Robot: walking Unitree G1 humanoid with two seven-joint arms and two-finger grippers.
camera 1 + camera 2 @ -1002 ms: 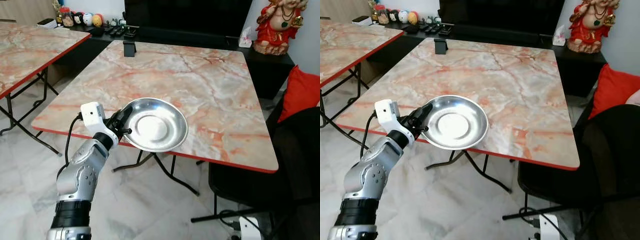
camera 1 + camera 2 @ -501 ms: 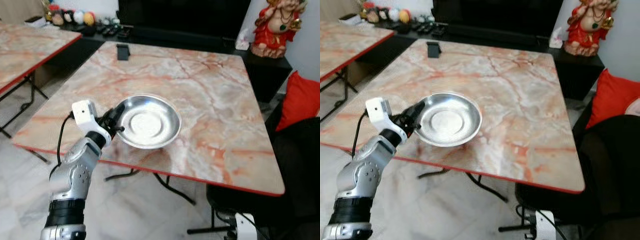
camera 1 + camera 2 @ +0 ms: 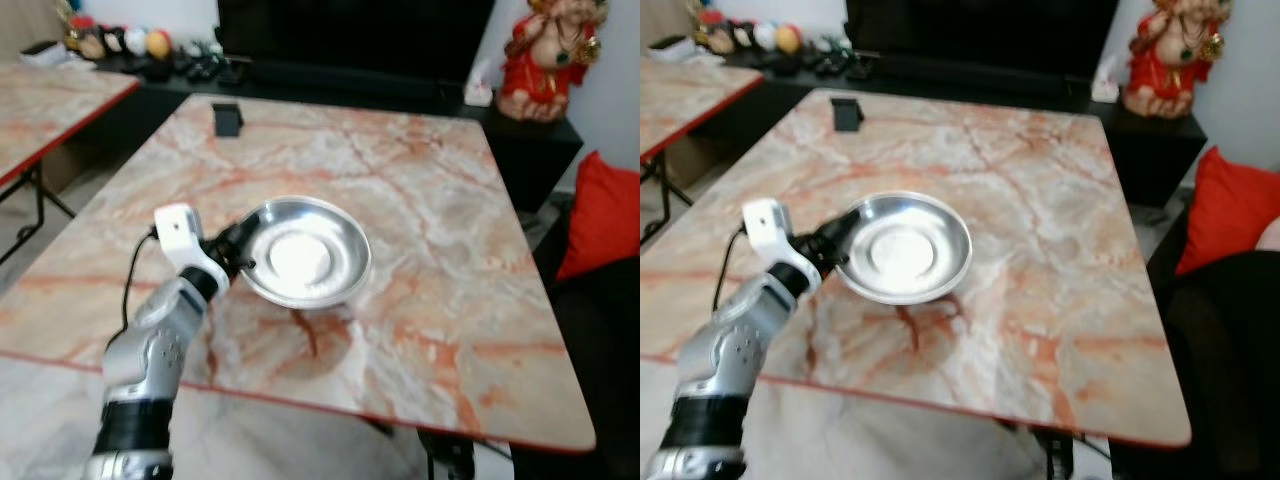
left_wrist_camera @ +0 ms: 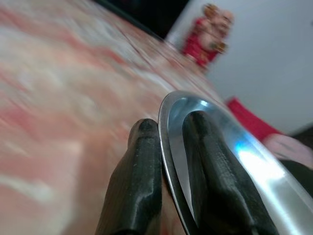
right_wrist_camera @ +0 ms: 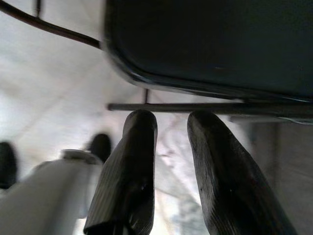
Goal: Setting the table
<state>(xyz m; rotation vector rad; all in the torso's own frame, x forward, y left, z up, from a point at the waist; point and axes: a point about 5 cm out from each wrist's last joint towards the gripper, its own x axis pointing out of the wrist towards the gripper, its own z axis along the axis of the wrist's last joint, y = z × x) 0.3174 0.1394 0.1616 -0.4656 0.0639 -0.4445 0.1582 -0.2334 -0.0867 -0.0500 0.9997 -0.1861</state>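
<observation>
The left gripper (image 3: 238,262) pinches the near-left rim of a steel bowl (image 3: 305,264), one finger inside and one outside, holding it just over the marble table (image 3: 430,200) towards the middle of its near side. The right gripper (image 5: 171,171) hangs idle by a dark chair (image 5: 215,44), its fingers a little apart and holding nothing. Judging from that thin edge grip, the bowl could tilt or slip as it goes down, and landing off level it might clatter or skid on the smooth top towards the near edge.
</observation>
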